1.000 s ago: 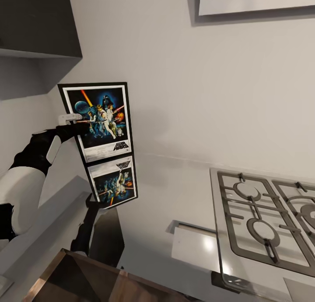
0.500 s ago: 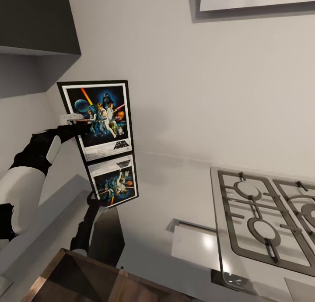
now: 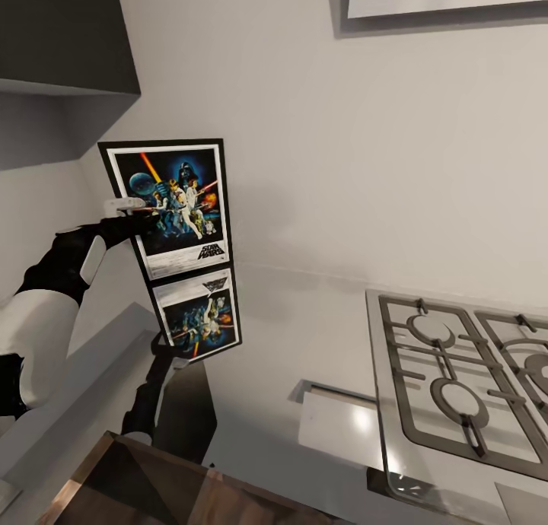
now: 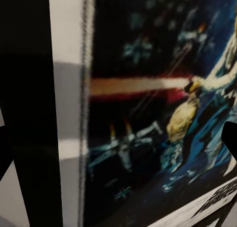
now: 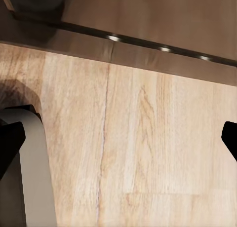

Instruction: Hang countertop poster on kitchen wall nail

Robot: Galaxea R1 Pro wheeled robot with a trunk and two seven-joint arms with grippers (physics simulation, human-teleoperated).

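Note:
The poster (image 3: pixel 171 205) stands upright against the pale wall with its lower edge at the glossy kitchen countertop (image 3: pixel 304 335), which mirrors it just below. My left gripper (image 3: pixel 141 222) is at the poster's left side, level with the middle of the artwork. In the left wrist view the poster (image 4: pixel 148 113) sits very close, and my left gripper (image 4: pixel 117 145) has its dark fingertips (image 4: pixel 231 138) spread wide, so it is open. My right gripper (image 5: pixel 118 138) hangs open over wooden flooring (image 5: pixel 148 148). The wall nails are out of view.
A steel gas hob (image 3: pixel 464 380) is set into the countertop at the right. A dark upper cabinet (image 3: pixel 61 38) overhangs the left arm, and another unit (image 3: pixel 441 0) hangs at the top right. A wooden table corner (image 3: pixel 152 487) lies at the near edge.
The view has shifted slightly, and the poster and upper cabinets sit a few pixels higher in the picture. The left arm and the poster keep the same relation.

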